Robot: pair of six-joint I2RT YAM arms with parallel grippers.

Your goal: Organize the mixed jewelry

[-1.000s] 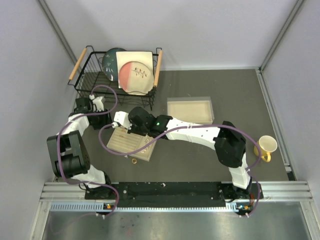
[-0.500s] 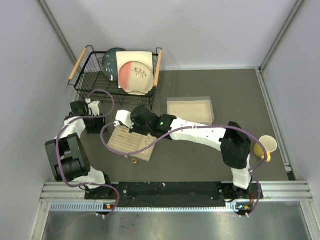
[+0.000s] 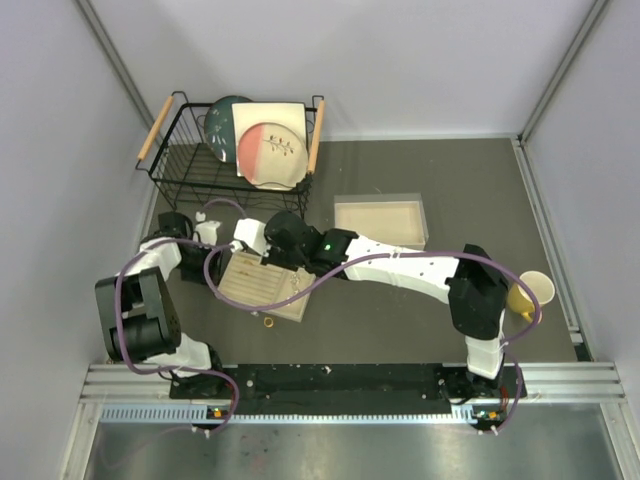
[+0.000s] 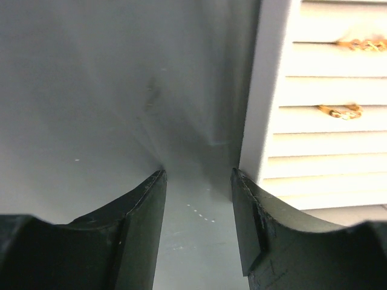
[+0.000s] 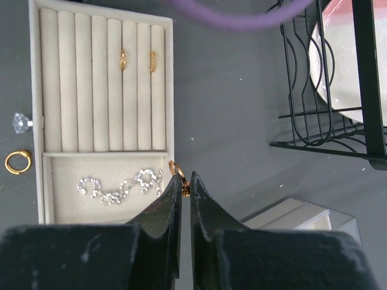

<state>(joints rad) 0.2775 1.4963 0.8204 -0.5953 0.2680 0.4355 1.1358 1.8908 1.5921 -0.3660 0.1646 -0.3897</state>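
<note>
A: While the right arm stretches across the table (image 3: 440,170), what do its fingers have?

B: The right fingers (image 5: 162,211) are pressed together, pinching a small gold ring (image 5: 175,167) at their very tips. In view it lines up with the rim of the beige tray (image 5: 170,90), beside the flat compartment. Whether it touches the rim, I can't tell.

A: And what's in the tray?

B: Two gold pieces (image 5: 123,59) are tucked into the slots between the padded rolls, side by side near one end. A sparkly silver chain (image 5: 118,186) lies curled in the flat compartment.

A: Anything outside it?

B: Yes, on the far side from the pinched ring. A clear stud (image 5: 21,122) lies just beside the tray wall. A second gold ring (image 5: 17,162) lies on the table near it, apart from the tray.

A: The left fingers?

B: The left fingers (image 4: 136,211) are spread with nothing between them, low over bare table, just beside the tray's side wall.

A: What else is about?

B: A black wire dish rack (image 3: 190,165) with two plates (image 3: 270,145) stands behind the tray. A shallow beige box (image 3: 380,203) lies to the right of the rack. A yellow mug (image 3: 533,292) stands well apart, near the right edge of the table.
</note>
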